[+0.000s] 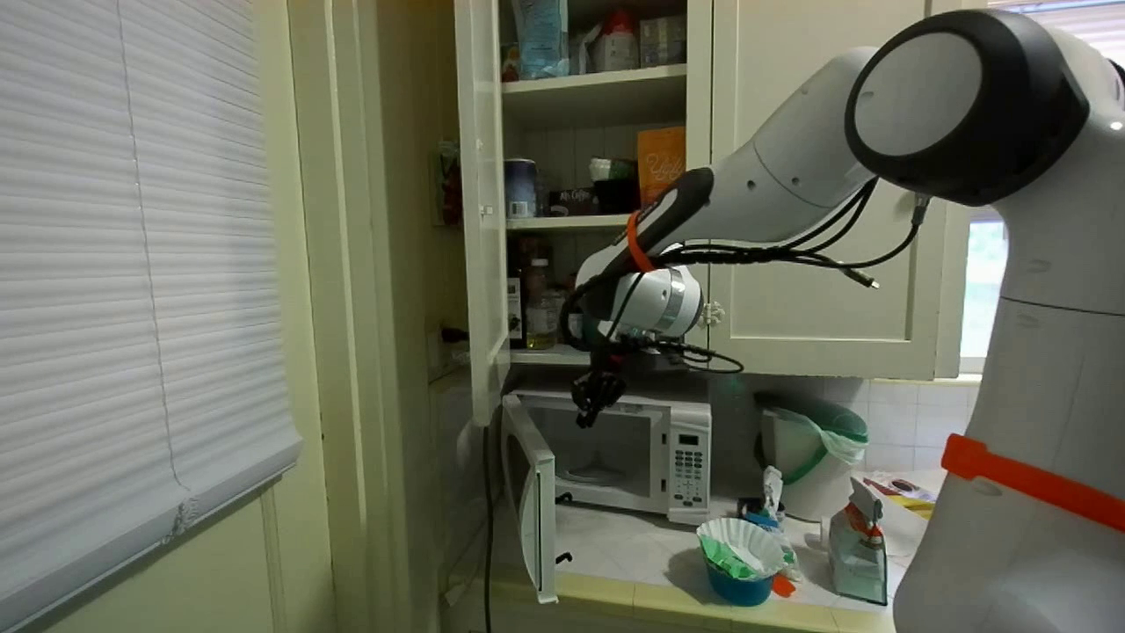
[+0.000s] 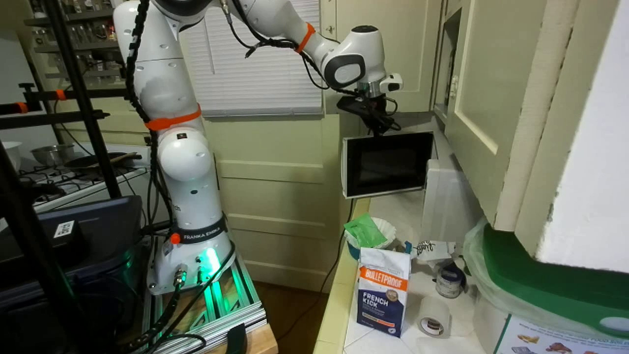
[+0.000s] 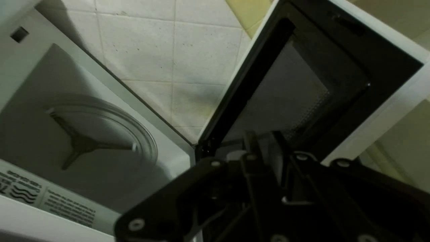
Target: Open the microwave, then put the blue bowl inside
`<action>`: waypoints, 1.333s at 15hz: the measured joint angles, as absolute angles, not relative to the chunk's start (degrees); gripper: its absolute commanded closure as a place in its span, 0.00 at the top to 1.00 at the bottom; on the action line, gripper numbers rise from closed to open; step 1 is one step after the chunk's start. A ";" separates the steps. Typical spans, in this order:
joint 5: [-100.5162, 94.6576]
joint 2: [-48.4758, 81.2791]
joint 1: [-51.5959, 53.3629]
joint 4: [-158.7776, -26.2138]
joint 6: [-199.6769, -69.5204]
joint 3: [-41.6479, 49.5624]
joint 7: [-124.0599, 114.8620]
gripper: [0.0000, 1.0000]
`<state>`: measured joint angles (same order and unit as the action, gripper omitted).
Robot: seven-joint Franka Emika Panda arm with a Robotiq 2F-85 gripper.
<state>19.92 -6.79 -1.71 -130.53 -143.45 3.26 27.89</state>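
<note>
My gripper (image 3: 264, 139) points down just beside the swung-out door (image 2: 388, 164) of the white microwave (image 1: 661, 450); whether I touch that door, I cannot tell. My jaws are slightly parted and grasp nothing, a narrow gap that shows only in the wrist view. Looking down into the microwave, the wrist view also gives the clear turntable (image 3: 146, 137) on its three-armed support (image 3: 83, 144) and a printed label (image 3: 30, 195) along the cavity's edge. An exterior view facing the microwave shows instead its keypad panel (image 1: 689, 462) on the right, the door out to the left, and an open cupboard (image 1: 593, 82) above.

The blue bowl (image 1: 740, 591) is outside the microwave, upright on the near edge of the counter (image 1: 615, 549), right of the door. A white paper filter (image 1: 754, 538) and a green packet (image 2: 366, 231) rest in it. Both exterior views include it, but in an exterior view a coffee bag (image 2: 383, 290), its front reading "Bulletproof French Kick", hides part of the bowl. A white roll (image 2: 434, 317) sits near the bag.
</note>
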 measured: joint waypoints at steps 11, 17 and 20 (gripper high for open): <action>1.83 -14.17 -3.72 -137.13 -132.29 2.07 -4.82 1.00; 1.79 -14.35 -3.94 -137.21 -132.28 2.04 -5.65 1.00; 1.34 -13.29 -4.49 -137.17 -131.22 2.19 -7.44 1.00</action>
